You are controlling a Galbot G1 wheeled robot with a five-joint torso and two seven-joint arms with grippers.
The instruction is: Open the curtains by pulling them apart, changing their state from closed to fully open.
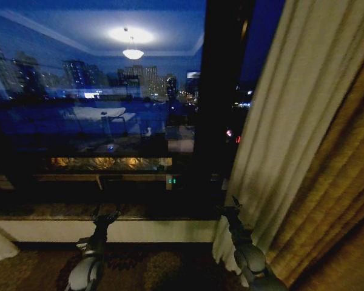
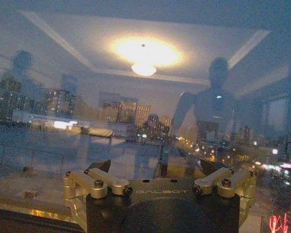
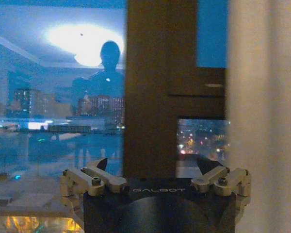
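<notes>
While I face the window frame, sheer curtains bunched right of it, right gripper spread beside them, left gripper spread left of it.

window glass ahead, curtains right

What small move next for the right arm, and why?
Probably none beyond easing it back. The sheer curtain is already bunched at the right against the yellow drape, and the window glass is bare. The right gripper and left gripper are open, holding nothing.
</notes>
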